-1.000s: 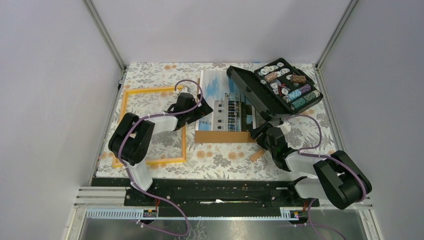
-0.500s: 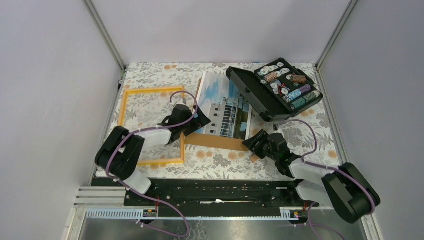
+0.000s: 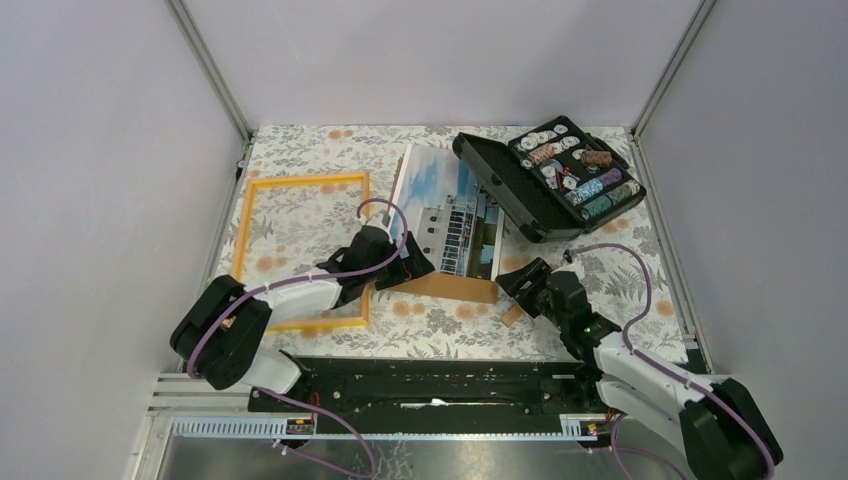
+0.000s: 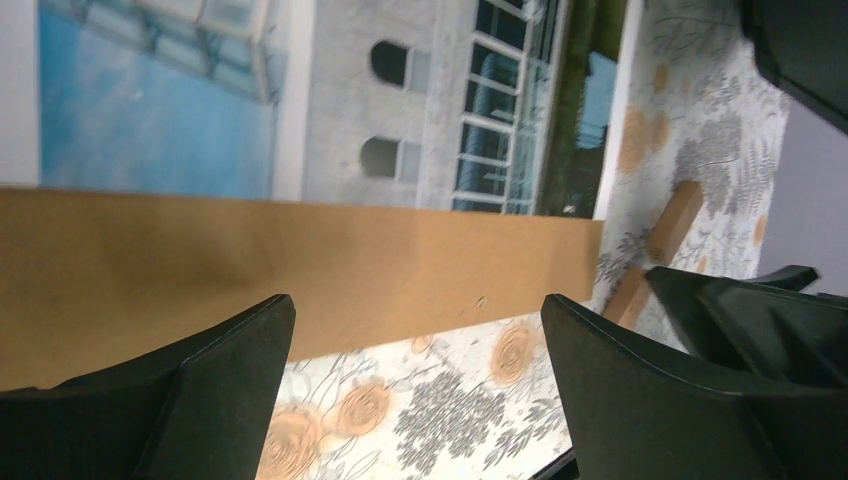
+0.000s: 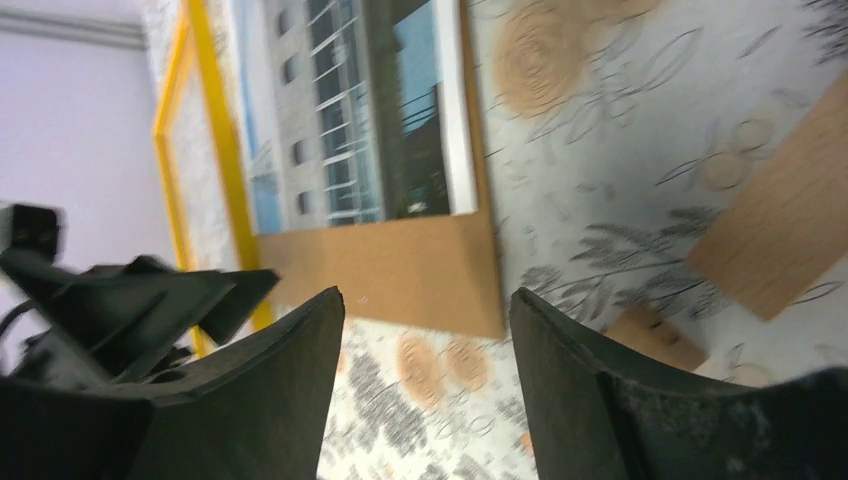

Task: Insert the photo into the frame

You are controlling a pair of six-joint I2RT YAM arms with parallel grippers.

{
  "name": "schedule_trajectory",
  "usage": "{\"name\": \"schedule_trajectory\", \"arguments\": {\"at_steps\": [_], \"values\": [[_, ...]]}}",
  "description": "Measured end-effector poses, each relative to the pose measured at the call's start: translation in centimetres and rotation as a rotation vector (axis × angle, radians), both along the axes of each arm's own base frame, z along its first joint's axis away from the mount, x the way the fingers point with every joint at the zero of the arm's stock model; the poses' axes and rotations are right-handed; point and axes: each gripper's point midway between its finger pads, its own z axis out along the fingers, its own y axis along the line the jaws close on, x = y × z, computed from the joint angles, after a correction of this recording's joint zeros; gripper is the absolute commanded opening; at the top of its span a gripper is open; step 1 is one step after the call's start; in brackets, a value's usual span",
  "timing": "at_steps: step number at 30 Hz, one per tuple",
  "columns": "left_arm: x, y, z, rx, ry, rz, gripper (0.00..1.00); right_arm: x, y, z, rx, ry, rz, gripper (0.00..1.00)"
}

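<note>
We find the photo (image 3: 445, 215) not yet in the frame (image 3: 305, 180). It lies face up on a brown backing board (image 3: 445, 288), skewed to the table edges, just right of the frame and partly under the open lid of the black chip case (image 3: 520, 195). The frame lies flat to the left with floral cloth showing through it.

The left gripper (image 3: 410, 268) sits low at the board's near left corner, jaws spread wide and holding nothing. The right gripper (image 3: 522, 283) is near the board's near right corner, beside small wooden blocks (image 3: 515, 313), its fingers apart and empty.

We judge the step in hand to be getting hold of the print. The next move calls for pinching the paper alone, not the board, then carrying it left and squaring it to the frame.

Against a second ago, the print and board were square to the table and are now rotated. Both grippers have drawn back toward the near edge.
</note>
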Motion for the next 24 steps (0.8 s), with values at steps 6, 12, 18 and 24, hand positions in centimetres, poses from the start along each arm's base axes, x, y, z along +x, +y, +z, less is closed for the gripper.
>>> {"name": "schedule_trajectory", "arguments": {"at_steps": [6,12,18,24], "values": [[2.8,-2.8,1.0,-0.064,-0.062,-0.036,0.99,1.7,-1.2,-3.4,-0.076,0.058,-0.090,0.53],[4.6,-4.9,-0.3,-0.110,-0.070,-0.054,0.99,4.5,-0.4,-3.7,-0.029,-0.020,-0.132,0.52],[5.1,-5.3,-0.3,-0.133,-0.068,-0.038,0.99,6.0,0.6,-3.6,-0.015,-0.059,-0.113,0.51],[5.6,-5.9,-0.3,-0.180,-0.060,-0.016,0.99,5.2,0.1,-2.3,-0.050,-0.068,-0.093,0.56]]}}
